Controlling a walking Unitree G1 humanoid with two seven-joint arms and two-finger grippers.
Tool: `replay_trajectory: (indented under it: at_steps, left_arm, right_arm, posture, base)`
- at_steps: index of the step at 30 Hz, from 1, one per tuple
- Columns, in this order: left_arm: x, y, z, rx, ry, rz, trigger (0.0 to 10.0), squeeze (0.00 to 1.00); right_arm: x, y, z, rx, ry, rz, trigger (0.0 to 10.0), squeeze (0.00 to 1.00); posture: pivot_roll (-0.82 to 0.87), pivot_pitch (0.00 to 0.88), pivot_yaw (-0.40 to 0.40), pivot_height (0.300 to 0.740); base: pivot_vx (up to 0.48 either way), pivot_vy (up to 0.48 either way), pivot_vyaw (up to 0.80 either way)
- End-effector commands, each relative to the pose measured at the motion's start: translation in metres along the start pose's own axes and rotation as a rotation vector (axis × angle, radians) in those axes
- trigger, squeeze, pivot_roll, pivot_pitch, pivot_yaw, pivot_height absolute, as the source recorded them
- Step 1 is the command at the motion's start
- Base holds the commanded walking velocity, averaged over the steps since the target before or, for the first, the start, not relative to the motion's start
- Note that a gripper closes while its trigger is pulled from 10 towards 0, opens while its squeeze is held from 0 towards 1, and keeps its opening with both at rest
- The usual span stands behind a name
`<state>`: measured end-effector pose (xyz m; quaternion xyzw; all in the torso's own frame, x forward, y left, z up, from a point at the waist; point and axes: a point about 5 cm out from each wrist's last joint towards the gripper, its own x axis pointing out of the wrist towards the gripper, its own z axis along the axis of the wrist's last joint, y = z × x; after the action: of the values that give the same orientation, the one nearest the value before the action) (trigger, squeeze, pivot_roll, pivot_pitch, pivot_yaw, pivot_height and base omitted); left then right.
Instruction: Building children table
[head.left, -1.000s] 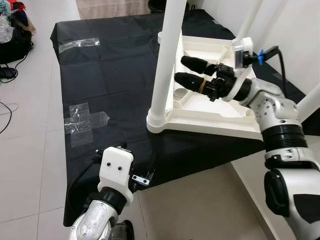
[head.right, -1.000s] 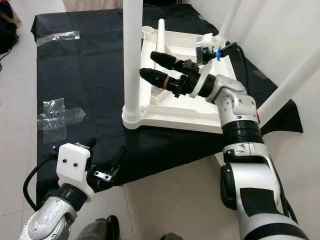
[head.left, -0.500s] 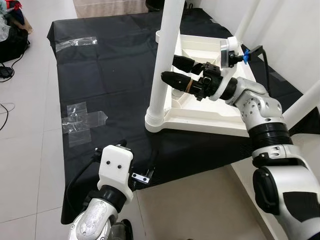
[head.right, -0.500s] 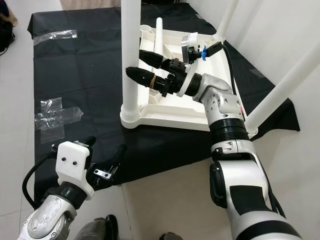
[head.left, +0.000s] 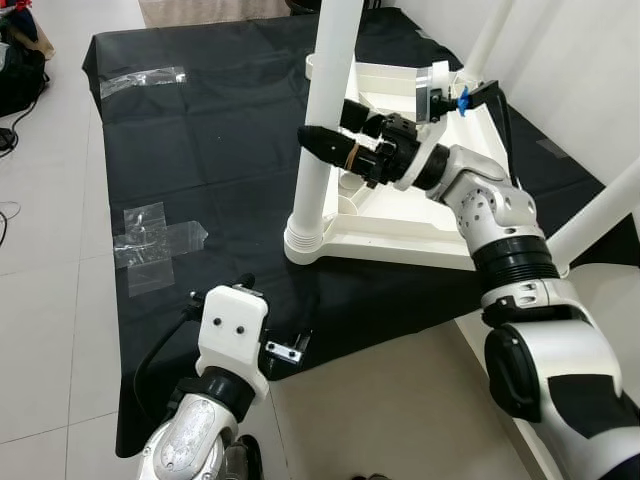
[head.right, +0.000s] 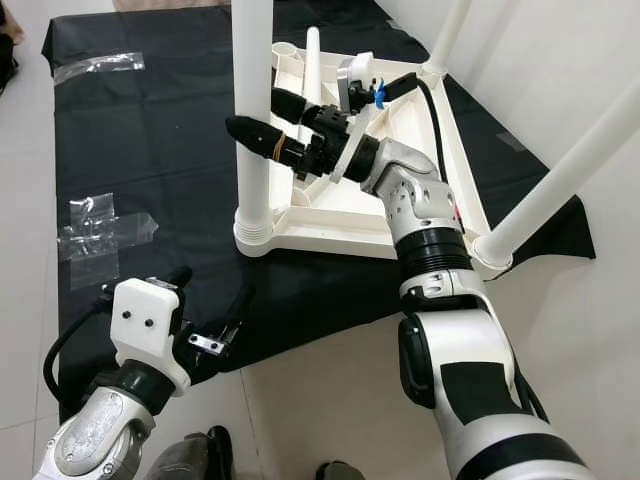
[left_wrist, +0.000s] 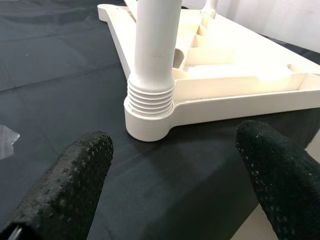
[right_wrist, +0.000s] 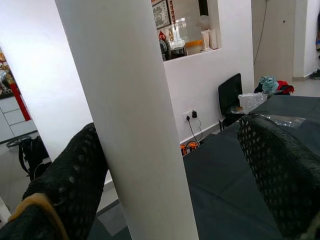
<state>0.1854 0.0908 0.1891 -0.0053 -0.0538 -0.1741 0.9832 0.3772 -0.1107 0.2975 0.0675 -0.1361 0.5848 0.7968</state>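
The near leg (head.left: 326, 110) runs out of the top edge in both eye views, so its upper end is unseen, and the far legs (head.right: 566, 172) are cut off the same way. One finger of the right gripper (head.left: 332, 130) passes behind that leg and is partly hidden. The left gripper (head.right: 205, 320) sits mostly behind its white wrist housing (head.right: 147, 325); the bag (head.left: 20, 70) is cropped at the left edge.

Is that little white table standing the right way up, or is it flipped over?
Flipped over. The tabletop lies face down on the black cloth, ribbed underside showing, and its white legs point upward.
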Motion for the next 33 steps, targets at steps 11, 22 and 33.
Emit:
replay_trajectory:
  at_steps: [11, 22, 33]
  left_arm:
    - [0.002, 0.0, 0.005, -0.01, -0.015, 0.009, 10.0, 0.0]
    - [0.004, 0.001, 0.007, -0.01, -0.027, 0.022, 10.0, 0.0]
    - [0.006, 0.004, 0.009, -0.01, -0.035, 0.035, 10.0, 0.0]
  right_arm:
    - [0.012, 0.005, 0.003, -0.029, -0.015, 0.025, 10.0, 0.0]
    - [0.021, 0.007, -0.001, -0.045, 0.004, 0.023, 10.0, 0.0]
    - [0.022, 0.008, -0.012, -0.076, 0.055, -0.002, 0.0, 0.0]
  posture:
    - [0.06, 0.213, -0.123, 0.74]
    - [0.06, 0.214, -0.125, 0.74]
    - [0.06, 0.217, -0.127, 0.74]
  base:
    - [0.0, 0.0, 0.0]
    - [0.0, 0.0, 0.0]
    - [0.0, 0.0, 0.0]
